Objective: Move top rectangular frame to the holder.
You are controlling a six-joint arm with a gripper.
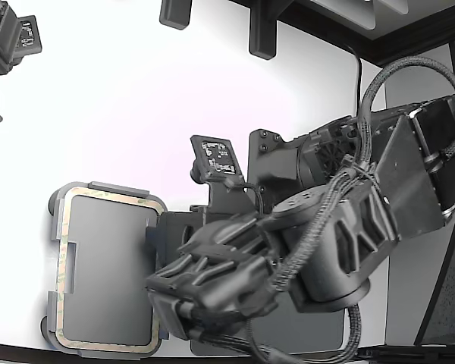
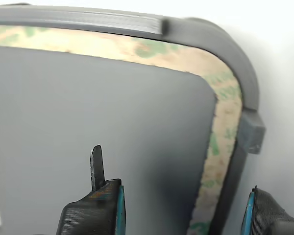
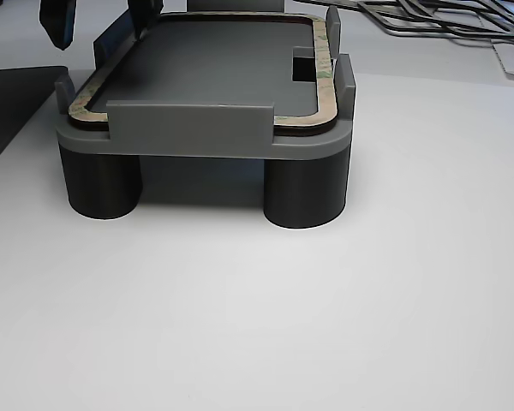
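The top rectangular frame (image 1: 64, 254), a thin tan-beige ring with green mottling, lies flat inside the light grey holder (image 1: 118, 188) at the exterior view's lower left. The holder (image 3: 188, 124) stands on short dark round legs, its raised tabs enclosing the frame (image 3: 322, 77). My gripper (image 1: 155, 250) reaches in from the exterior view's right and hovers at the holder's right side. In the wrist view its fingers (image 2: 96, 166) stand wide apart, open, with one side of the frame (image 2: 225, 127) and the holder's rim (image 2: 112, 19) between them. Nothing is gripped.
A second arm (image 1: 7, 45) sits at the exterior view's upper left. Two black brackets (image 1: 262, 34) hang at the back. A darker grey flat mat (image 1: 326, 334) lies under my arm. Several loose frames (image 3: 445, 21) are piled behind the holder in the other view.
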